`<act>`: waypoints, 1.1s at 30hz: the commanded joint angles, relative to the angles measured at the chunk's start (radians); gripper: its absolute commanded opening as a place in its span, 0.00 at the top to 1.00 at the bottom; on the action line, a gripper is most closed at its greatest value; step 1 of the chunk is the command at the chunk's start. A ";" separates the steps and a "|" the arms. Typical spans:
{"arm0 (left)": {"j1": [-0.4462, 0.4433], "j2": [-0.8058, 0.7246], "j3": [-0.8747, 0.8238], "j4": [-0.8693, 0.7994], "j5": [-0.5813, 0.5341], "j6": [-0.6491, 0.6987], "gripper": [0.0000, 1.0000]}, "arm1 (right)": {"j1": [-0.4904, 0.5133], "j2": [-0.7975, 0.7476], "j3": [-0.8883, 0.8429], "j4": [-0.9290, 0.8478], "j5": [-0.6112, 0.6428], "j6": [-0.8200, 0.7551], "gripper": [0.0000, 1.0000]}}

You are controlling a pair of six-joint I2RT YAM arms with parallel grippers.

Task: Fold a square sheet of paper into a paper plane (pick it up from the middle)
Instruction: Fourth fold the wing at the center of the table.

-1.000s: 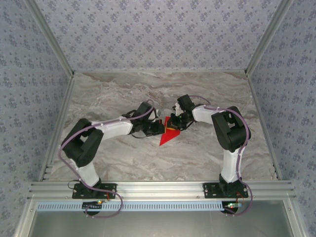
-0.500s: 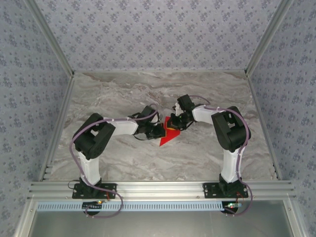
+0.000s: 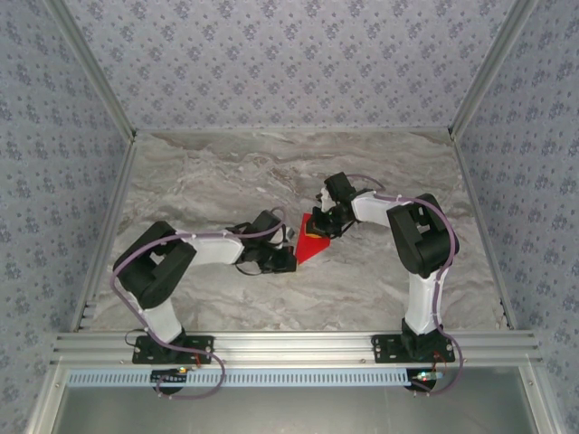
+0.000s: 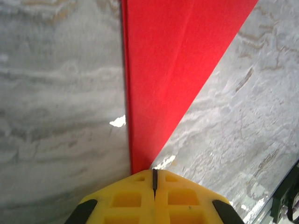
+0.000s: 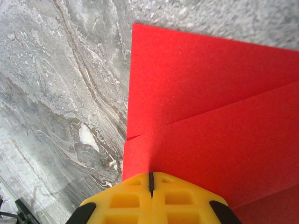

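Observation:
The red paper [image 3: 313, 245] lies flat on the marble table [image 3: 226, 172], folded into a narrow wedge whose sharp point faces the near left. In the left wrist view the red paper [image 4: 163, 70] tapers down to my left gripper [image 4: 153, 171], which is shut with its yellow fingertips resting over the point. My left gripper [image 3: 290, 259] sits at the wedge's near tip. Folded layers of the red paper [image 5: 210, 107] fill the right wrist view, and my right gripper [image 5: 150, 174] is shut, resting on a flap near its left edge. My right gripper [image 3: 323, 225] is at the wide far end.
The two arms meet over the middle of the table. Aluminium frame posts and patterned walls [image 3: 289, 63] close in the sides and back. A rail [image 3: 289, 345] runs along the near edge by the arm bases.
My left gripper has slid toward the near side along the paper's left edge, down to its point, with the left elbow swinging. The right arm and the paper have stayed put.

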 commanded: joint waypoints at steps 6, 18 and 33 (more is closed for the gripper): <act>0.000 -0.104 0.046 -0.022 -0.070 -0.019 1.00 | -0.009 0.089 -0.036 -0.102 0.180 0.008 1.00; 0.001 0.053 0.128 0.010 -0.134 -0.058 1.00 | -0.007 0.066 -0.042 -0.072 0.150 -0.003 1.00; -0.001 0.092 0.054 -0.047 -0.131 -0.082 1.00 | -0.005 -0.097 -0.052 0.062 0.002 -0.083 1.00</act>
